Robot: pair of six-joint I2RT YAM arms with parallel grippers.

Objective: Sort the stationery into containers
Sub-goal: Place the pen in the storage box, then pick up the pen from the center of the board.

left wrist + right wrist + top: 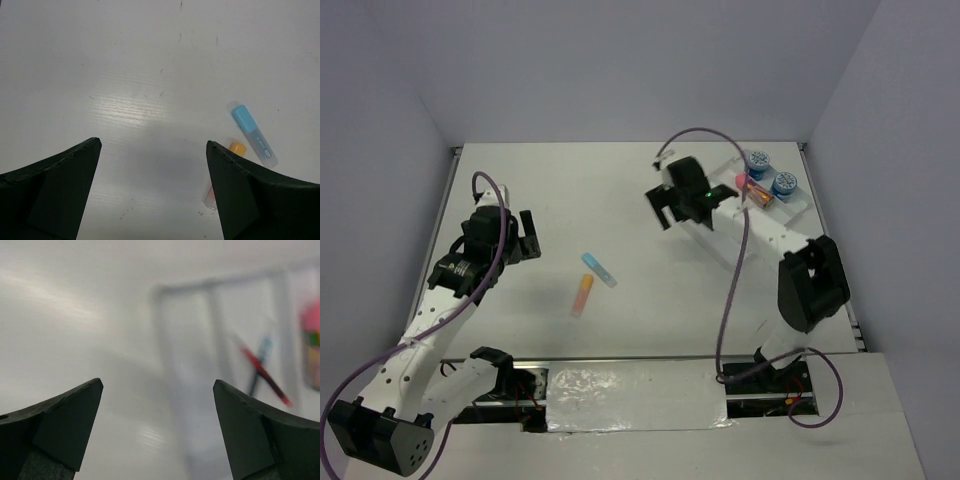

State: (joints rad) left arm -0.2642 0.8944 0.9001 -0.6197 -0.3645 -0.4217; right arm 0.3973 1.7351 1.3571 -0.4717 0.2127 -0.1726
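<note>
A light-blue bar [599, 269] and an orange bar [582, 294] lie side by side mid-table. My left gripper [529, 235] is open and empty, left of them. In the left wrist view it [153, 142] hovers over bare table, with the light-blue bar [254, 135] to its right and the orange bar [237, 148] partly hidden behind the right finger. The white tray [795, 207] at the back right holds two blue jars [756, 160] [784, 184] and a pink-orange tube [752, 190]. My right gripper [663, 206] is open and empty, left of the tray. Its wrist view [157, 382] shows the blurred tray [160, 290] holding a red pen [262, 372] and a blue pen [260, 360].
Grey walls close in the table at the back and on both sides. The right arm's cable [735, 270] hangs over the table's right half. A taped strip [630, 395] runs along the near edge between the arm bases.
</note>
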